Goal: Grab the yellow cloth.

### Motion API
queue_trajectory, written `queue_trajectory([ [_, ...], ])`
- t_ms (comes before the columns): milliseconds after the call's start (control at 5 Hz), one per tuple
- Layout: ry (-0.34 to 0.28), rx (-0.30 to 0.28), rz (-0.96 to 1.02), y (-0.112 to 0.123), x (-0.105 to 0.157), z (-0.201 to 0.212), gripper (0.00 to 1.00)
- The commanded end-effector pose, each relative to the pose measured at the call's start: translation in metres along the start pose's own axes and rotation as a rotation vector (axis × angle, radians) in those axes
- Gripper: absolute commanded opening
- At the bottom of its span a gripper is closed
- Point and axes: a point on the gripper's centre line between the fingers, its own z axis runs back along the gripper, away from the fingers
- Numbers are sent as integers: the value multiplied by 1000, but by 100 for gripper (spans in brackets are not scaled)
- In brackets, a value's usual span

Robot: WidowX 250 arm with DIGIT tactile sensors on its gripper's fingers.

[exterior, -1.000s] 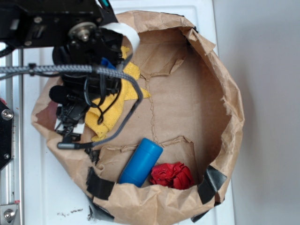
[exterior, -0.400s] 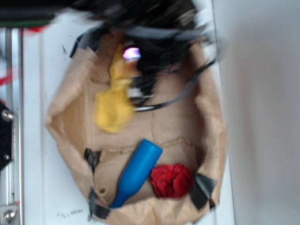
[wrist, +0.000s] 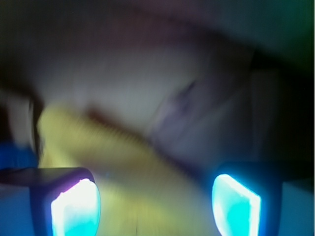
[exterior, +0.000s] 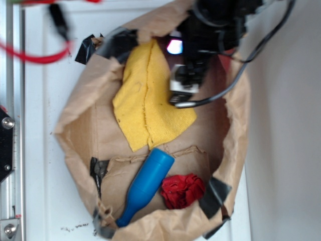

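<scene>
The yellow cloth [exterior: 148, 100] lies spread out and creased down the middle on the floor of a brown paper basin [exterior: 80, 125], in its upper middle part. My gripper [exterior: 181, 98] hangs from the top right, over the cloth's right edge. In the blurred wrist view the two lit pads stand wide apart, so the gripper [wrist: 155, 204] is open. The yellow cloth [wrist: 123, 162] shows as a smear below and between them, and nothing is clamped.
A blue bottle [exterior: 146, 185] lies slanted in the basin's lower part, with a red cloth wad [exterior: 183, 191] just to its right. Black tape patches [exterior: 118, 42] mark the paper rim. A metal rail [exterior: 12, 125] runs down the left side, and a red cable [exterior: 45, 55] crosses the top left.
The arm has swung from the basin's left side to its upper right. The yellow cloth, bunched before, now lies spread flat. The bottle and red wad have stayed put.
</scene>
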Motion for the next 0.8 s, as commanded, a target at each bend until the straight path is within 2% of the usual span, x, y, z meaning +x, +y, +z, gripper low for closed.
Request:
queue_trajectory([
  [0, -77, 49, -20, -8, 5, 28, 100],
  [400, -77, 49, -20, -8, 5, 28, 100],
  [600, -93, 67, -72, -16, -21, 21, 100],
])
